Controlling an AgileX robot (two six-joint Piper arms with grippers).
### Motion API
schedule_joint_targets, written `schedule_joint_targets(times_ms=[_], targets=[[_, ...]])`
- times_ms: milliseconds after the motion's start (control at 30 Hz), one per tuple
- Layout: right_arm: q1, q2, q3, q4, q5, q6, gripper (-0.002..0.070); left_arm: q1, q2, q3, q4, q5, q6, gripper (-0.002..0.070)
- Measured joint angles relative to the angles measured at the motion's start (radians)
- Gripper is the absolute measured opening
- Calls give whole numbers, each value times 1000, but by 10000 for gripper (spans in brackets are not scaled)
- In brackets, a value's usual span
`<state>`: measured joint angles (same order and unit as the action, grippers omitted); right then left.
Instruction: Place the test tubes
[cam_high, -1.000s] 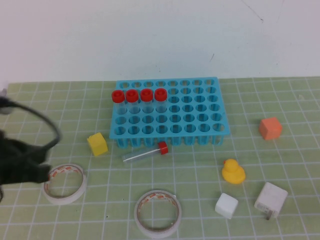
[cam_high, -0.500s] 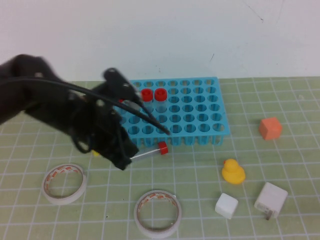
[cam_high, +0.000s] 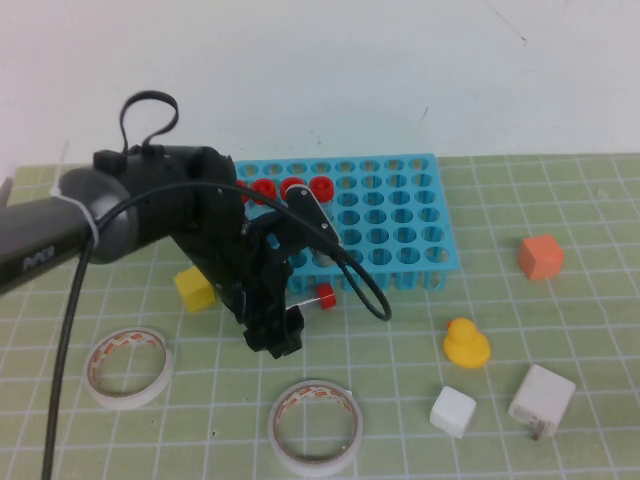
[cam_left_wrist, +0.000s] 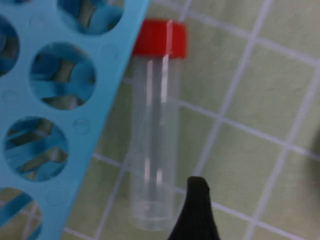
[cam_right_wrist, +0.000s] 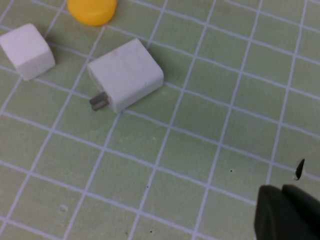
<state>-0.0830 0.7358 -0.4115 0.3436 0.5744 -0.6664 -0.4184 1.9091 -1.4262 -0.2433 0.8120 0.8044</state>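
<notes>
High view shows you the loose tube (cam_high: 312, 297) lying on its side on the mat, just in front of the rack's (cam_high: 400, 220) front edge, toward its left end, red cap pointing right. Left wrist view shows that tube (cam_left_wrist: 152, 135) alongside the rack's edge (cam_left_wrist: 75, 100), close to it or touching; you cannot tell which. More tubes with red caps (cam_high: 321, 187) stand upright in the rack's back-left holes.

Your left gripper (cam_high: 278, 330) hangs over the mat just in front of the rack, at the tube's clear end, with the arm covering the rack's left side. You cannot tell whether it is wide or narrow. It holds nothing.

Your right gripper (cam_right_wrist: 285, 200) is pinched closed and empty, above bare mat near the charger (cam_right_wrist: 125, 75).

A yellow cube (cam_high: 194, 289) sits off the rack's front-left corner. Two tape rolls (cam_high: 128, 366) (cam_high: 315, 423) lie further in front. An orange cube (cam_high: 541, 256) sits to the rack's right. A duck (cam_high: 466, 343), a white cube (cam_high: 453, 410) and the charger (cam_high: 542, 400) lie in front of the rack's right end.
</notes>
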Motion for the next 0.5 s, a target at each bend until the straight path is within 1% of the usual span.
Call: schedule_joint_targets(times_ms=[133,500], targets=[[0,0,0,4,-2,0,-1,0,30,-2,31,-43,-22,512],[0,0,0,14,-2,0,-1,0,32,-2,60,-103,-27,515]])
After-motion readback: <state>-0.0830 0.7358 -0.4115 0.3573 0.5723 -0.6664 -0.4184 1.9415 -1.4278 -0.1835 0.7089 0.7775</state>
